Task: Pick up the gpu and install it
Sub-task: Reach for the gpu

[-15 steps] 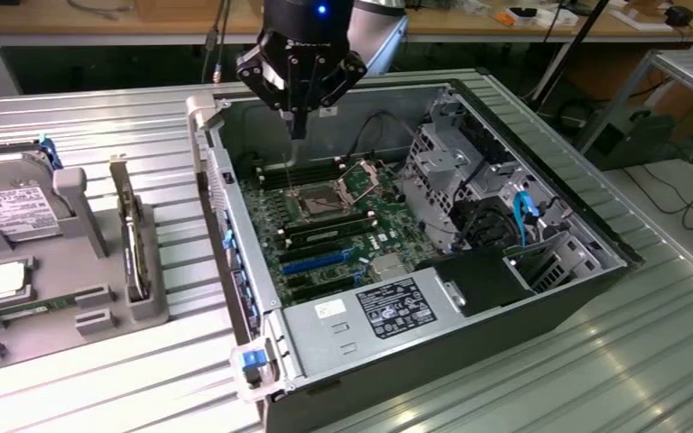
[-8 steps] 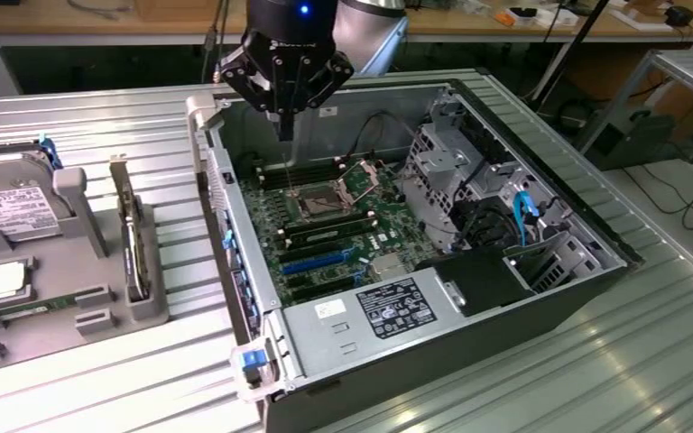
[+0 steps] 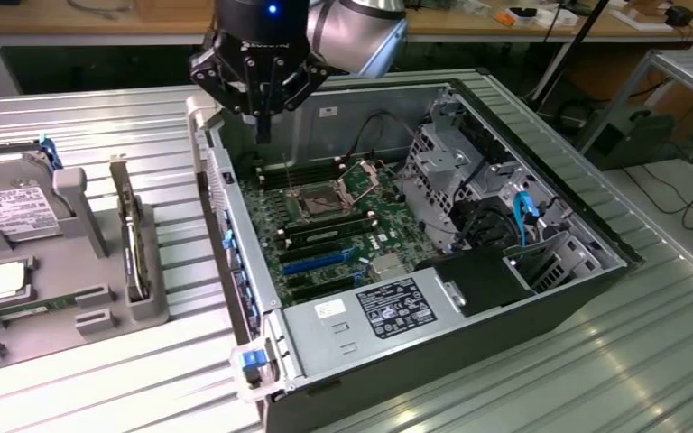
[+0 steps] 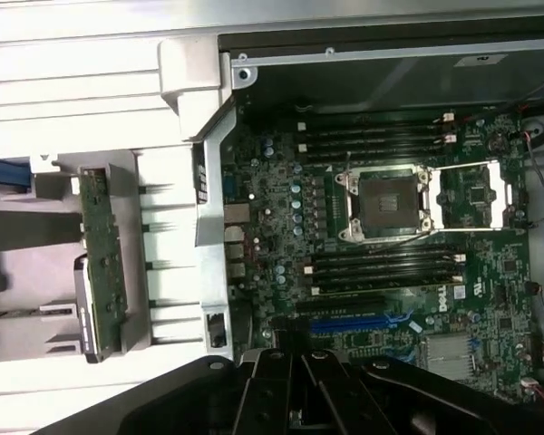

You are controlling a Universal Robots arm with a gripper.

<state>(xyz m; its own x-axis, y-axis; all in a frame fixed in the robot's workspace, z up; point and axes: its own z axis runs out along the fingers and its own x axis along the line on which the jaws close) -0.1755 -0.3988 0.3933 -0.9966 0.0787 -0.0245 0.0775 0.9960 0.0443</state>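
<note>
Found gripper (image 3: 263, 133) above the computer case (image 3: 217, 176) wall, fingers closed together on nothing. Noted gpu (image 3: 137, 244) standing on edge in grey holder (image 3: 82, 212) on tabletop (image 3: 106, 383), well apart. Judged likely faults: clipping case wall; tipping thin gpu by off-centre pinch.

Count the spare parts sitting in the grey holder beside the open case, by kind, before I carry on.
hard drive: 1
gpu: 1
CPU chip: 1
RAM stick: 1
Total: 4, all in the grey holder
</note>
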